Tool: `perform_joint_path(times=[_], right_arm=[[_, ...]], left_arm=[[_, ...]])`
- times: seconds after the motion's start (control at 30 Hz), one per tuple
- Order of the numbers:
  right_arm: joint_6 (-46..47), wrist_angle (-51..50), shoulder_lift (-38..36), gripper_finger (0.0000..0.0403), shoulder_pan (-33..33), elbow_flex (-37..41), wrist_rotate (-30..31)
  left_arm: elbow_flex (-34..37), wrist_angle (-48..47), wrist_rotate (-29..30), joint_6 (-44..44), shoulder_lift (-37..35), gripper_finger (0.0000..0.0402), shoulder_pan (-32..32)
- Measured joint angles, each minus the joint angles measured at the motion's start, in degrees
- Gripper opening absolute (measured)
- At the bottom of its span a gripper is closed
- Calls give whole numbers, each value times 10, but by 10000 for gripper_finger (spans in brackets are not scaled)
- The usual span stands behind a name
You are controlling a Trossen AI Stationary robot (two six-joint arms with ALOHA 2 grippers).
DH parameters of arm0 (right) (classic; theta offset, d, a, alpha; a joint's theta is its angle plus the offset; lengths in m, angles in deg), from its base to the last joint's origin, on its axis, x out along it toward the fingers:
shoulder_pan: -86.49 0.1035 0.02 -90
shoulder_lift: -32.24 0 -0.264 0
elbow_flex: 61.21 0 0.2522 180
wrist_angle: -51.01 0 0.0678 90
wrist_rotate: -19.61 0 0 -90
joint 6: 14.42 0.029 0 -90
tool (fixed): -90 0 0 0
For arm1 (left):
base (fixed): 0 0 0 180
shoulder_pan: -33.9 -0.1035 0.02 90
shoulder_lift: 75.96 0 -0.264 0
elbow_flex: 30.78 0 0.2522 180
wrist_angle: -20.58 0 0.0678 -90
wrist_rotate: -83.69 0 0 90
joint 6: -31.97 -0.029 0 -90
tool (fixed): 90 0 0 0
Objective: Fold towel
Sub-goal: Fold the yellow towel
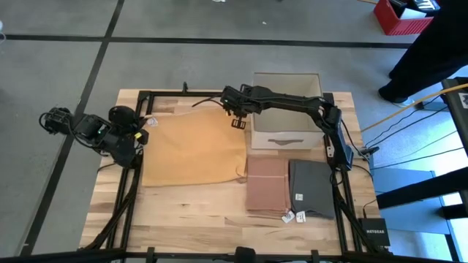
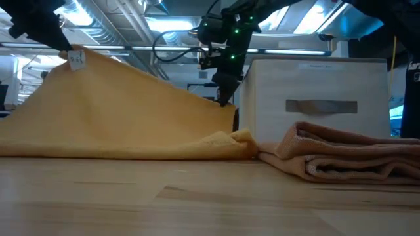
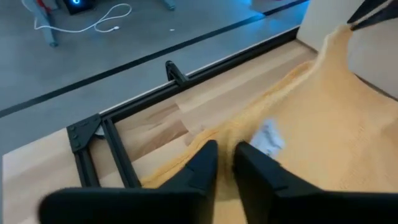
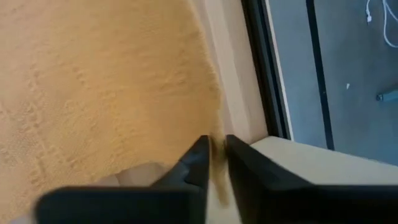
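Bench point(image 1: 183, 212) of pale wooden planks, edged with a black metal frame, carries everything here. Largest on it is the yellow towel point(image 1: 194, 150), a soft looped cloth lying just beside the white box point(image 1: 285, 109), on the box's left in the high view. Its two far corners are raised, so from the low camera the cloth slopes down like a tent toward the near edge. The box is a stiff, square fabric bin with a flat grey handle. In front of the box lie two folded cloths, one brown point(image 1: 267, 186), one dark grey point(image 1: 312, 188), flat and neat.

The left claw point(image 3: 225, 163), at the towel corner farthest from the box, is pinched on the edge next to a small white tag point(image 3: 268, 138). The right claw point(image 4: 216, 157), close against the box, grips the other far corner.

I judge the first fold is under way. Next, both corners want laying down at the far edge, then letting go.
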Motion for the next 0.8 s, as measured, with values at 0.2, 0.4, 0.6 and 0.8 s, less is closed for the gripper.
perform_joint_path(times=[0.2,0.4,0.6,0.8], right_arm=[[6,-29,-6,172,0,-18,14],[28,-94,-33,233,29,-57,-176],[24,7,-33,238,121,-4,-289],[35,146,-30,230,201,117,-246]], left_arm=[[-21,0,-26,-13,0,137,-16],[-48,153,-98,-122,2,173,-12],[26,313,-261,-223,66,167,-10],[114,329,-393,-146,162,154,-1]])
